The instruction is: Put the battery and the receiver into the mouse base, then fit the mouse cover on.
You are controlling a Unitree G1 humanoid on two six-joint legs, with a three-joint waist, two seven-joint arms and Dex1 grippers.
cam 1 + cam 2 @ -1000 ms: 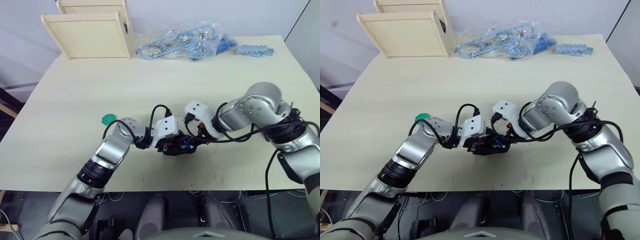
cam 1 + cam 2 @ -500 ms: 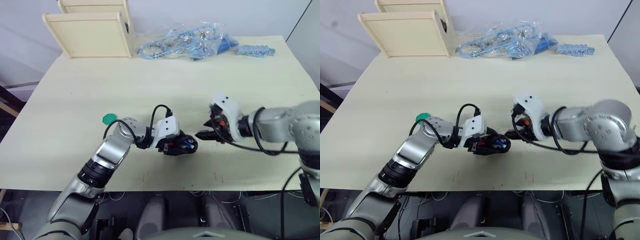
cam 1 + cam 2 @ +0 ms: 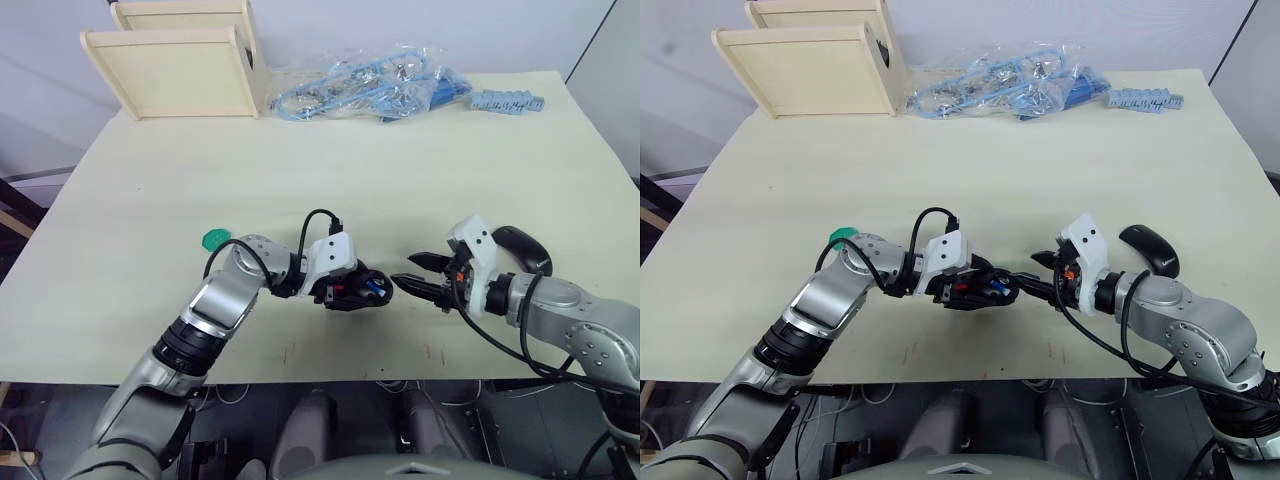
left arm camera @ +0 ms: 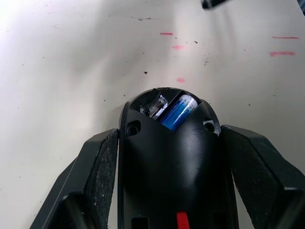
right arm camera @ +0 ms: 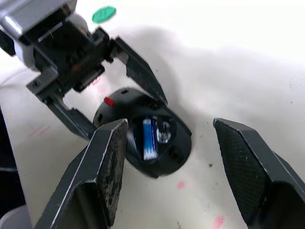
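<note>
Mouse base (image 4: 171, 157), matte black oval with the blue cylindrical battery (image 4: 177, 111) inside, sits clamped by the left claw (image 3: 352, 285); right claw (image 3: 420, 281) gapes empty.

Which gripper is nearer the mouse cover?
Right. The right gripper is open beside the mouse cover; the left gripper grips the mouse base farther away.

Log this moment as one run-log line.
left gripper: shut on mouse base | battery: in base | right gripper: open, empty, beside base | mouse cover: on table
</note>
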